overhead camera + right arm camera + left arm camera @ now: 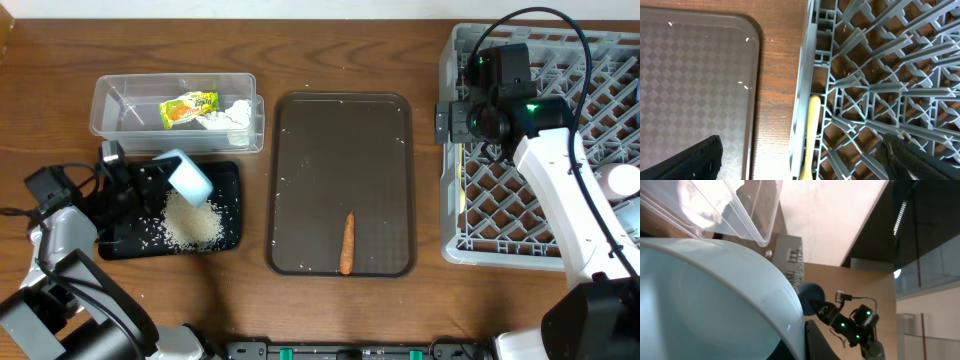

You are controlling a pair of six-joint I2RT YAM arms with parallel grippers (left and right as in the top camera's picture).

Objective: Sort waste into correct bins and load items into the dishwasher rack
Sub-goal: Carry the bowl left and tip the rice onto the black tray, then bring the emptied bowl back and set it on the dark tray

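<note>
My left gripper [160, 177] is shut on the rim of the light blue cup [189, 178], which hangs tilted over the black tray [228, 200]. A heap of white rice [192, 224] lies in that tray. In the left wrist view the cup [710, 305] fills the lower left of the frame, its rim between two dark fingertips [827, 342]. The clear tub [120, 110] holds the yellow-green wrapper [189, 108] and white tissue [237, 112]. A carrot stick [347, 243] lies on the brown tray. My right gripper [452, 121] stands open over the left edge of the grey rack [500, 250]. Below it the yellow spoon [812, 132] lies along the rack wall.
The dark brown serving tray [340, 120] sits mid-table with a few rice grains on it. A pale round item [622, 181] rests in the rack's right side, partly behind my right arm. Bare wood [777, 85] separates the tray and the rack.
</note>
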